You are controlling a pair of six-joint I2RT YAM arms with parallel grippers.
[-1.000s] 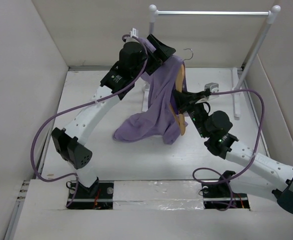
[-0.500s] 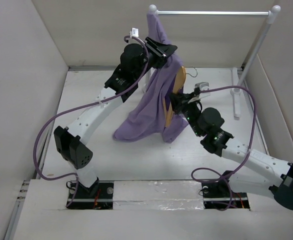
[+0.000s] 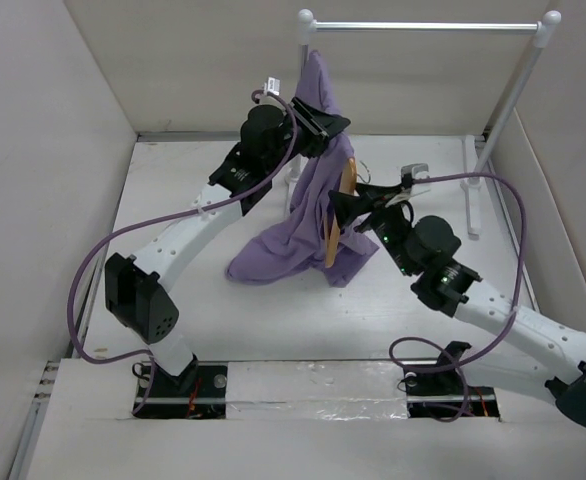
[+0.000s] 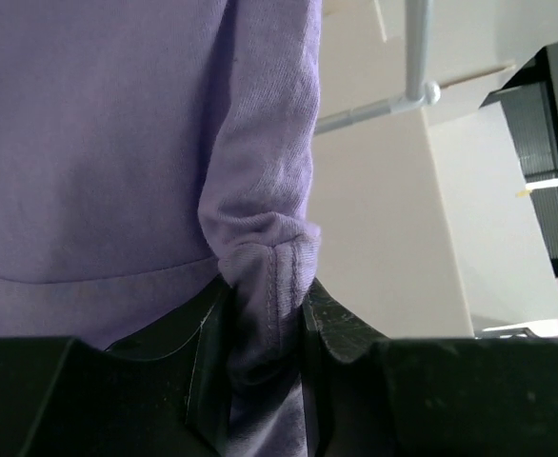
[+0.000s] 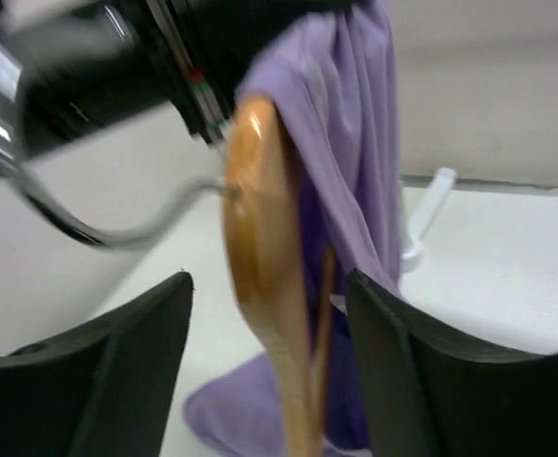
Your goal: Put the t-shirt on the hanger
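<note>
One t-shirt (image 3: 311, 195), light, limp and likely to slip, hangs from the left gripper (image 3: 321, 112), which is pinched tight on a bunched seamed edge at twelve o'clock. Its tail pools on the desk (image 3: 203, 320) toward seven. It is best held at the collar or shoulders. One hanger (image 3: 334, 235), stiff smooth wood and partly draped, stands between the parted, untouching jaws of the right gripper (image 5: 269, 281).
</note>
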